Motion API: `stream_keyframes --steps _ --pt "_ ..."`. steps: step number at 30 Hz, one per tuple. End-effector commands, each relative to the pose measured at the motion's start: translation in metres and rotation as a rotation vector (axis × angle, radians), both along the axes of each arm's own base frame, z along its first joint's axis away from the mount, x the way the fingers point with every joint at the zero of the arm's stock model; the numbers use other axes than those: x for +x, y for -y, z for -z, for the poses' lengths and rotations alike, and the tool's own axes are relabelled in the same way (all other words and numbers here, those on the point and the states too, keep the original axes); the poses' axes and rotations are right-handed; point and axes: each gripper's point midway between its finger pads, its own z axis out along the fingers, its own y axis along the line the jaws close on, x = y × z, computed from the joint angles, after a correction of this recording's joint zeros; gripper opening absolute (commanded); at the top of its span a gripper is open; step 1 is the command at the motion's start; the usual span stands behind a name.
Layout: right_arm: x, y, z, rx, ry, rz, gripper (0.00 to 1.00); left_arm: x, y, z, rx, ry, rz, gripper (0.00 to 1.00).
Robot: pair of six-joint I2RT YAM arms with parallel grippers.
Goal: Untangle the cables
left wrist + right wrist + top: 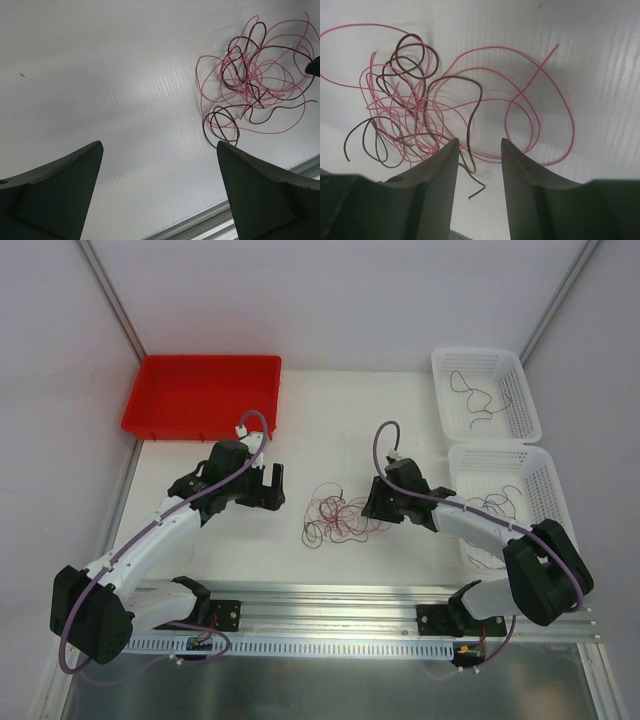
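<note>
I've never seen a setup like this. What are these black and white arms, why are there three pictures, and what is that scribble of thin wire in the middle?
These are two robot arms bolted to the near edge of a table. One picture looks down from above; the other two come from small cameras on each wrist, so you see each arm's own dark fingers at the bottom.

The scribble is a tangle of cables, hair-thin pink and dark wires, lying loose on the table. The right gripper sits low over it, fingers partly apart with a dark strand running between them; nothing is clearly gripped yet. The left gripper is wide open beside the tangle, holding nothing.

Behind are a red tray and two white baskets with a few separate wires inside.
</note>
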Motion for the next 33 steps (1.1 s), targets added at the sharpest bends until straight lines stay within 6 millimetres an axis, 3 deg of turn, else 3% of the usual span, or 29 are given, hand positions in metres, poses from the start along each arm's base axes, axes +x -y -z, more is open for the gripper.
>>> stream_keyframes --steps 1,3,7,9,10,12,14,15,17,18,22,26,31,32,33 --pt "0.012 -0.011 0.001 0.023 0.044 0.010 0.42 0.013 -0.001 -0.012 0.011 0.052 -0.004 0.99" --pt "0.010 -0.013 0.007 0.010 0.032 -0.005 0.39 0.014 0.000 -0.011 0.010 0.048 -0.003 0.99" --pt "0.003 -0.014 0.003 -0.031 0.033 -0.051 0.15 0.013 0.001 -0.009 0.010 0.041 0.000 0.99" --pt "0.009 -0.016 -0.022 -0.064 0.107 -0.083 0.08 0.013 0.001 -0.009 0.010 0.040 0.002 0.99" --pt "0.003 -0.010 -0.027 -0.110 0.094 -0.100 0.02 0.013 0.001 -0.010 0.010 0.041 0.002 0.99" --pt "0.009 -0.017 -0.070 -0.132 0.186 -0.134 0.01 0.013 0.002 -0.009 0.006 0.038 0.006 0.99" --pt "0.001 -0.008 -0.090 -0.207 0.206 -0.189 0.01 0.012 0.003 -0.009 -0.002 0.033 0.006 0.99" --pt "0.006 -0.015 -0.122 -0.207 0.276 -0.197 0.01 0.011 0.005 -0.009 -0.005 0.028 0.013 0.99" --pt "-0.002 -0.010 -0.149 -0.248 0.313 -0.243 0.01 0.011 0.005 -0.008 -0.007 0.022 0.014 0.99" --pt "-0.005 -0.011 -0.173 -0.254 0.349 -0.249 0.01 0.011 0.006 -0.008 -0.011 0.024 0.018 0.99" --pt "-0.017 -0.023 -0.228 -0.197 0.462 -0.329 0.01 0.010 0.009 -0.010 -0.025 0.018 0.026 0.99" --pt "-0.027 -0.034 -0.251 -0.153 0.506 -0.394 0.01 0.007 0.017 -0.024 -0.106 0.028 0.014 0.99" --pt "-0.033 -0.041 -0.248 -0.154 0.513 -0.446 0.01 -0.009 0.043 -0.058 -0.367 0.054 0.000 0.99" --pt "-0.034 -0.043 -0.247 -0.149 0.513 -0.454 0.01 -0.010 0.049 -0.074 -0.446 0.082 -0.014 0.99" --pt "-0.037 -0.046 -0.246 -0.138 0.517 -0.475 0.01 -0.013 0.051 -0.073 -0.470 0.083 -0.019 0.99"
